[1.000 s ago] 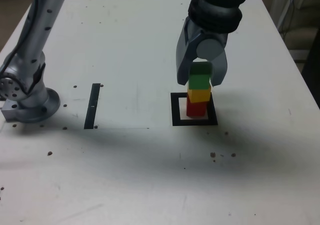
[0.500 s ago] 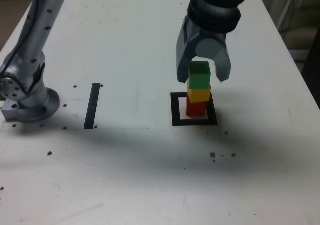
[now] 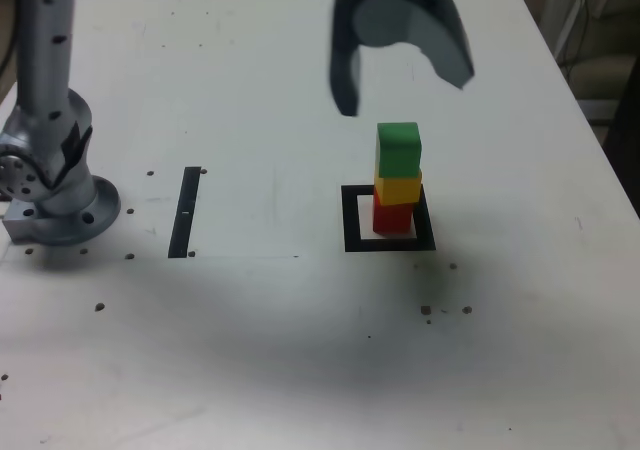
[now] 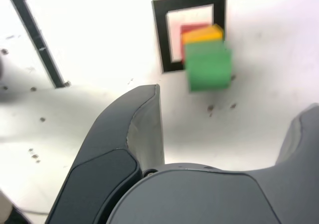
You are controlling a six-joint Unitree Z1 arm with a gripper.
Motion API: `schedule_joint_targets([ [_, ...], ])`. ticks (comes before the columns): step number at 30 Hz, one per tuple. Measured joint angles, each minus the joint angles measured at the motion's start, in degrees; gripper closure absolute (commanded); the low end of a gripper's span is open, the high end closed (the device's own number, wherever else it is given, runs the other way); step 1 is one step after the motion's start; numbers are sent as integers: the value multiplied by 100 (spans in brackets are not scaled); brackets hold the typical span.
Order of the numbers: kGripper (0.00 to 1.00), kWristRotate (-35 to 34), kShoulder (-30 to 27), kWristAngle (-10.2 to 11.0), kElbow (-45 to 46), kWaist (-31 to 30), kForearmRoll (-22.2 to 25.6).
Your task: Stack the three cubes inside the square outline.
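While a second earlier it clasped the green cube [image 3: 398, 148], the gripper [image 3: 400, 80] had risen above it, jaws spread wide and empty. Green sat on the yellow cube [image 3: 398, 187] and the red cube [image 3: 393, 218], matte blocks inside the square outline [image 3: 350, 220].

Two broad dark grey moulded gripper [image 4: 227, 134] jaws fill the near part of the picture, spread wide with nothing between them. Beyond them, on the white tabletop [image 4: 104, 30], a small matte green cube [image 4: 209, 70] sits on a matte yellow cube [image 4: 202, 35], which sits on a matte red cube [image 4: 192, 29] of which only a sliver shows. The stack stands inside the thick black square outline with a white centre [image 4: 164, 35]. Well apart lies a thin black straight strip [image 4: 37, 37]. Small dark specks dot the surface.
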Motion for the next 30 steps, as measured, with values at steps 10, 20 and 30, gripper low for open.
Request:
schedule_joint_targets([
  [10, 0, -6, -1490, 42, 1916, -52, -86],
  [20, 0, -12, -2750, 317, 3938, -6, -723],
  [30, 0, 0, -3219, 359, 5934, 189, -1869],
])
